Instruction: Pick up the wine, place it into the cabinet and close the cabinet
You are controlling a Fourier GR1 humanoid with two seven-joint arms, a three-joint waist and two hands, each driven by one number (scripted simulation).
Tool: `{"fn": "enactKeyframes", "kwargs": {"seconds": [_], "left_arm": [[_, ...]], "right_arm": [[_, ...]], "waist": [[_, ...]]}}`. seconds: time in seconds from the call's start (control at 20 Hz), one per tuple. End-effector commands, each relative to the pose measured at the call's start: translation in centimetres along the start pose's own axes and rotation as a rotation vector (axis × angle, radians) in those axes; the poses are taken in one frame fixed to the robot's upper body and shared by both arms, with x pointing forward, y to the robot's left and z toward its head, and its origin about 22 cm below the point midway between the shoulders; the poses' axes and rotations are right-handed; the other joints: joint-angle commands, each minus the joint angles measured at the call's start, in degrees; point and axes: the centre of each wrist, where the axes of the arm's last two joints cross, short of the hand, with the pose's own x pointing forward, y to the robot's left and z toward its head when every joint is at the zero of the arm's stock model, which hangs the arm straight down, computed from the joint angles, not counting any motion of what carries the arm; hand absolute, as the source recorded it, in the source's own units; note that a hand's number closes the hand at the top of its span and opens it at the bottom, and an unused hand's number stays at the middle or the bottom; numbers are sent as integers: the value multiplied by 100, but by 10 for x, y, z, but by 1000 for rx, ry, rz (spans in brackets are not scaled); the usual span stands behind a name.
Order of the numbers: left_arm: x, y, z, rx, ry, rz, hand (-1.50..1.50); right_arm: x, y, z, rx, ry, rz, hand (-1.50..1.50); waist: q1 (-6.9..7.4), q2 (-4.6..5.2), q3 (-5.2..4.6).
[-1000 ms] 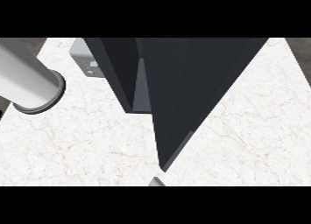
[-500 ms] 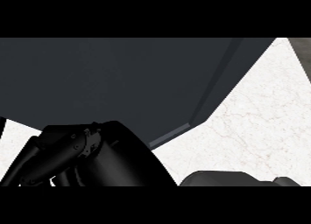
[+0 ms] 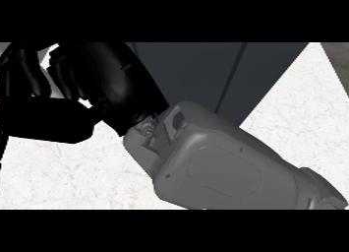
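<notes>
One black hand (image 3: 90, 83) with curled fingers fills the view before the dark cabinet (image 3: 206, 69), the wine is hidden, so I cannot tell its hold; a blind push may knock the door.

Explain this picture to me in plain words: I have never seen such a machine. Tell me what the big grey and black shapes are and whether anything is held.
The view comes from the robot's head, looking down at a white marble counter. The large grey block is a forearm coming in from the lower right, ending in a black hand with curled fingers at upper left. The dark slab behind is the cabinet. No wine bottle shows; whether the hand holds anything, I cannot tell. Which arm it is cannot be settled either.
</notes>
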Motion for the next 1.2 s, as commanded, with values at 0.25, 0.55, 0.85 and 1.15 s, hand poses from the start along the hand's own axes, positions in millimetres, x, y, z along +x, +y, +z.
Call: {"fn": "enactKeyframes", "kwargs": {"seconds": [0.25,0.55,0.85,1.15], "left_arm": [[15,-5,-9,3,-26,-29,-150],[7,-1,-5,-4,-1,-21,-150],[2,-3,-3,-9,-6,-8,-150],[10,-5,-20,-24,-2,-19,-150]], "right_arm": [[-45,-55,-46,-62,57,-13,150],[-60,-67,-56,-93,70,28,150],[-86,-99,-50,-123,77,120,150],[-84,-106,-50,-123,49,142,150]], "waist": [[-31,4,9],[-20,12,6],[19,46,1],[-41,59,4]]}}
